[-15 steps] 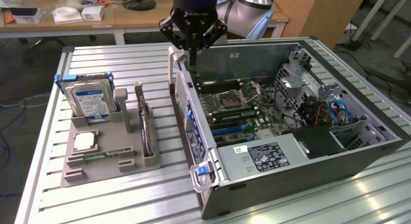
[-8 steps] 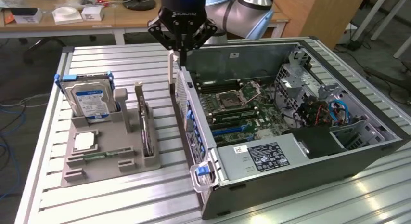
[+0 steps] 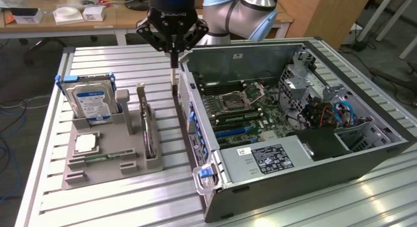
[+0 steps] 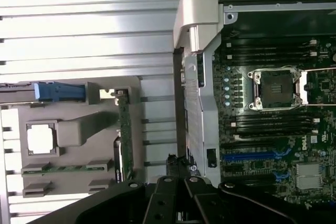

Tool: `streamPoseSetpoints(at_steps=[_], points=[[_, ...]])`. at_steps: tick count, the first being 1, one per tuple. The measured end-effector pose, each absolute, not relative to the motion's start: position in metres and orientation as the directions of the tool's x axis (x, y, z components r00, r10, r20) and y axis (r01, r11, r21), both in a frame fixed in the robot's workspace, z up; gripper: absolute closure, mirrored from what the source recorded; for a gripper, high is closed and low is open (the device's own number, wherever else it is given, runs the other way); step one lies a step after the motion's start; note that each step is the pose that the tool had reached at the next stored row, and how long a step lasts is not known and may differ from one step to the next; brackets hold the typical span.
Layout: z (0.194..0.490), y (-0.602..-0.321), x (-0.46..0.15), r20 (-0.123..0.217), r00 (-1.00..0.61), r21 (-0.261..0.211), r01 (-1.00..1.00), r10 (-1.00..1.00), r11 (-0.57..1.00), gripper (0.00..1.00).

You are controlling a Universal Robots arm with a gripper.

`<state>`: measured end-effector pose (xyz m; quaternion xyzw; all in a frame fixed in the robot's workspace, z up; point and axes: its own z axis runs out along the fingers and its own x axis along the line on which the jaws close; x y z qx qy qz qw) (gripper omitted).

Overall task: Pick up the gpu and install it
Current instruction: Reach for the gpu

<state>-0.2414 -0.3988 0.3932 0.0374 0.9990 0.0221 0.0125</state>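
Exterior high oblique; wrist downward; share motherboard [image 3: 242, 109]

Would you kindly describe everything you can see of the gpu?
The gpu is a thin, flat, dark circuit card with a silvery metal bracket at one end. It stands upright on its long edge in a slot of the grey holder beside the open computer case. The gripper hangs nearby, apart from it.

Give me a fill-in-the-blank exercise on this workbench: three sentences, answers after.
1. The gpu stands on edge in the gray ___, not in the computer.
2. The hard drive carries a blue-and-___ label.
3. The computer case lies open, showing its green ___.
Missing words: tray; white; motherboard.
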Motion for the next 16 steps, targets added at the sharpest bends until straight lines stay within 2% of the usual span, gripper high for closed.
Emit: streamPoseSetpoints(at_steps=[16], points=[[0.393, -0.399, -0.297, -0.023, -0.997, 0.045, 0.074, 0.075, 0.996, 0.9]])
